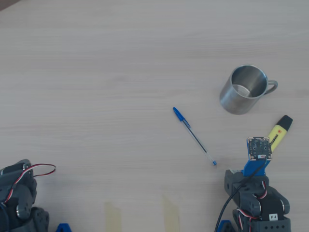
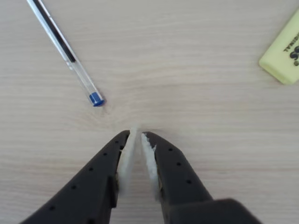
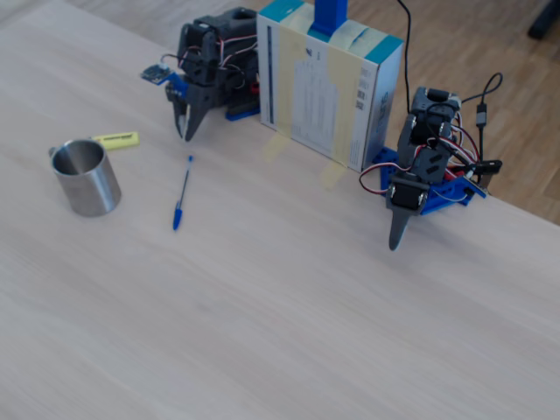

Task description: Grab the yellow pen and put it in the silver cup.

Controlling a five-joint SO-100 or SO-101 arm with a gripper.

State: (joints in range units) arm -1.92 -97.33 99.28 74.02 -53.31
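From the wrist view I see my gripper [image 2: 138, 135] hanging just above the bare wooden table [image 2: 196, 84], its two dark fingers nearly together with only a thin slit between the white-padded tips, and nothing held between them. The yellow pen [image 2: 284, 53], a thick highlighter, shows only as a corner at the upper right edge of that view, well off to the side of the fingertips. The end of a blue ballpoint pen [image 2: 70, 60] with a clear barrel lies up and to the left, its small blue end plug nearest the gripper but not touching it.

In the overhead view the highlighter [image 1: 279, 132] lies flat on the table, slanted, with its black cap pointing up and to the right; its lower end sits just beside the small circuit board [image 1: 259, 147] on my arm's wrist. The silver cup [image 1: 244, 89] stands upright above and to the left of it, near but apart, with its loop handle turned to the right. The ballpoint [image 1: 194, 136] lies diagonally to the left of the arm.

In the fixed view a second arm [image 3: 422, 175] sits by a taped cardboard box [image 3: 328, 83], away from the cup [image 3: 84, 178].
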